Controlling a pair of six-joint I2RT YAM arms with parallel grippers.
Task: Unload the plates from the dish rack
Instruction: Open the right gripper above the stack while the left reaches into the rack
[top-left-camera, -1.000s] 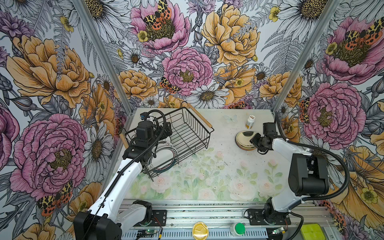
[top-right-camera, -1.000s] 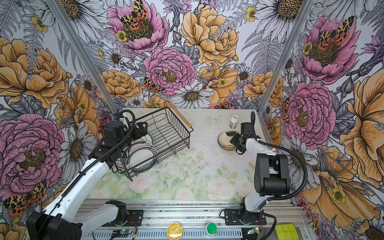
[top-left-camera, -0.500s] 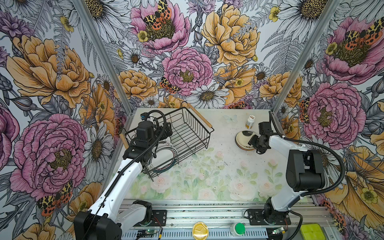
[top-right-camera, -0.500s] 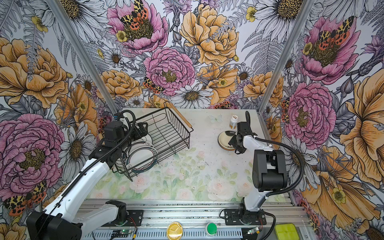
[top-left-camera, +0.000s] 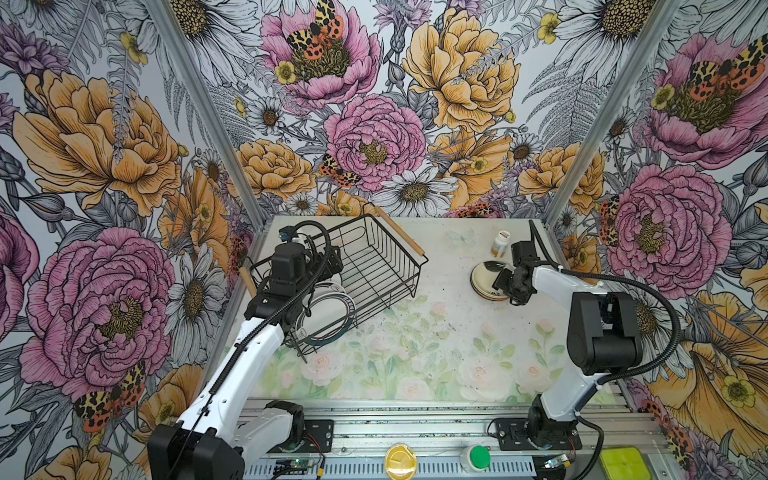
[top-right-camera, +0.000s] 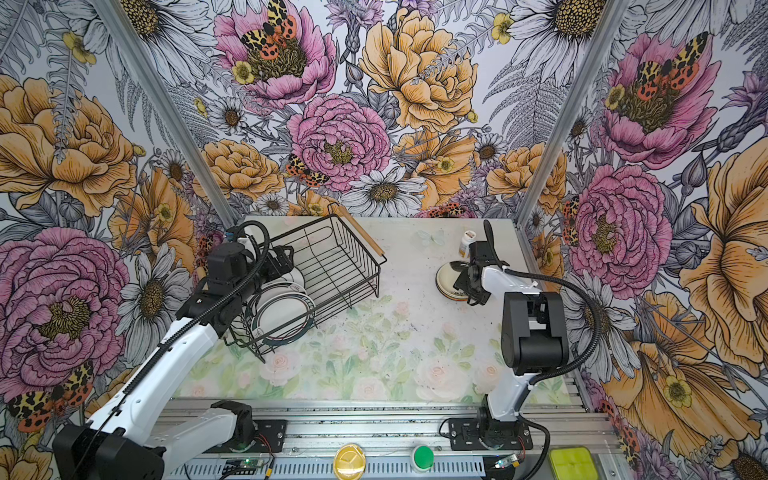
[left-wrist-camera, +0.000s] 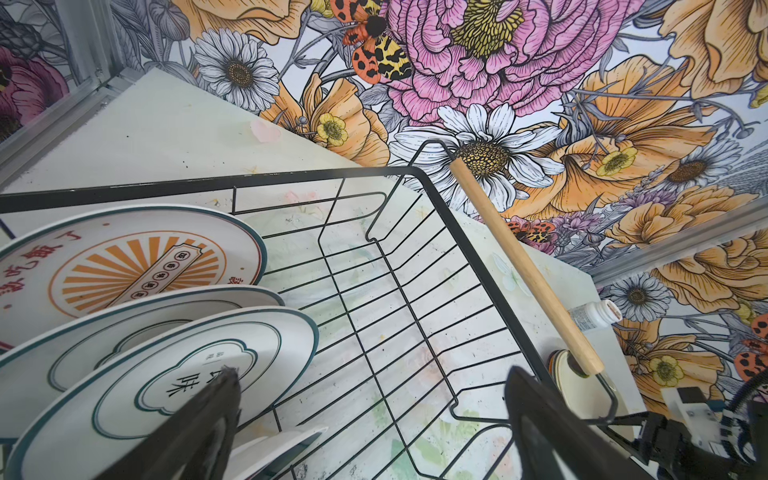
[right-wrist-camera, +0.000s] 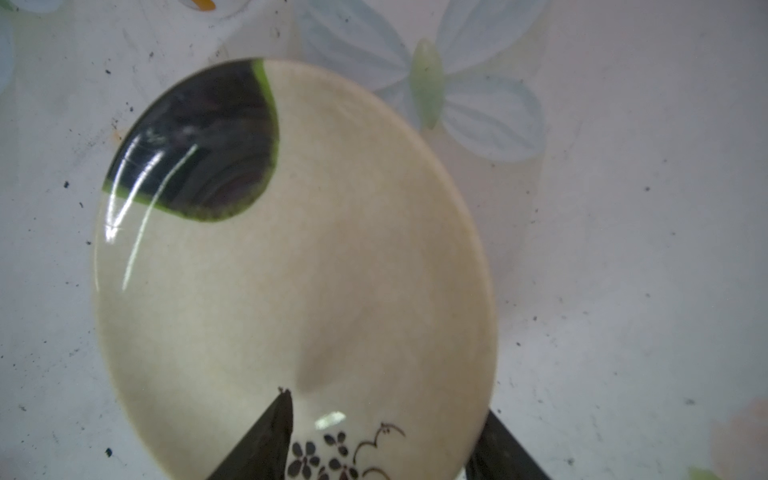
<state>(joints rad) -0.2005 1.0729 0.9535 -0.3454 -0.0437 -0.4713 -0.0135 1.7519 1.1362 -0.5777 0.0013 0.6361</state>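
Plates are glazed ceramic: stiff, slick, easy to chip, so take each by the rim, not the face. Several stand on edge at one end of the dish rack, w/ the left gripper spread wide over them, empty. Right gripper is apart, astride the rim of the cream plate lying on the stack. Vs. 1 s ago: right gripper reaches further over the stack; left arm and rack are the same.

Bright even light, soft shadows, glare streaks on cream plate, right wrist view seemingly soft-focused
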